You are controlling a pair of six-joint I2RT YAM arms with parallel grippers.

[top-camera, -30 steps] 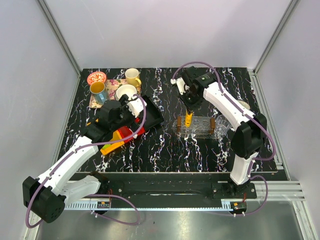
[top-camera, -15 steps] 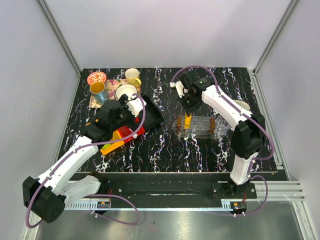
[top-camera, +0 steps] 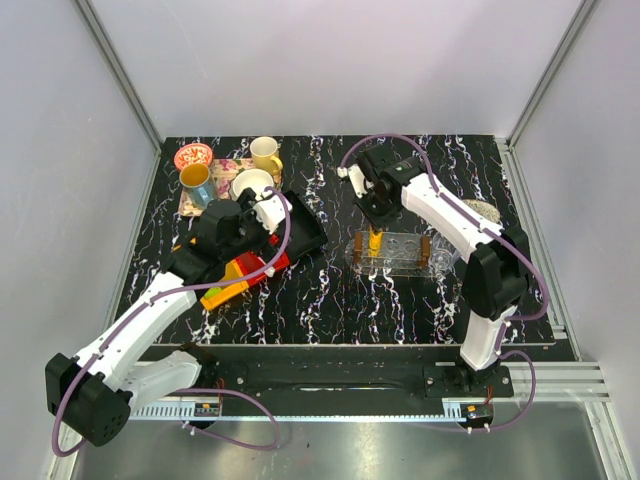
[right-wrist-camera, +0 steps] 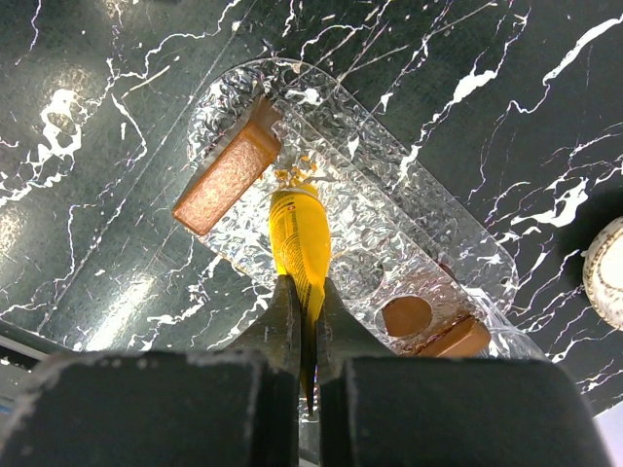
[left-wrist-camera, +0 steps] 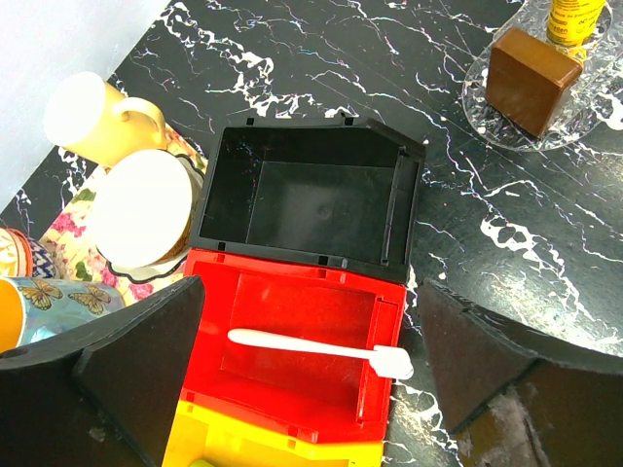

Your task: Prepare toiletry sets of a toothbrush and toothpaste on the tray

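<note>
My right gripper [right-wrist-camera: 303, 284] [top-camera: 377, 212] is shut on the flat end of the orange-yellow toothpaste tube [right-wrist-camera: 297, 233] [top-camera: 375, 239]. The tube's other end points down into the left hole of the clear rack with brown ends [right-wrist-camera: 230, 176], which sits on the clear oval tray [right-wrist-camera: 399, 146] [top-camera: 441, 260]. My left gripper [left-wrist-camera: 311, 292] [top-camera: 258, 222] is open and hovers over a red bin [left-wrist-camera: 292, 275]. The white toothbrush [left-wrist-camera: 311, 345] lies in that bin with its head to the right. The lime green tube is not clearly in view.
A black bin [left-wrist-camera: 311, 209] and a yellow bin [left-wrist-camera: 253, 438] flank the red one. The floral tray [top-camera: 228, 168] with cups stands at the back left, with a patterned bowl [top-camera: 193, 156] beside it. A pale round object [right-wrist-camera: 608, 272] lies right of the clear tray.
My right gripper has moved slightly down while holding the tube, whose lower end stays at the rack. The left arm has not moved.
</note>
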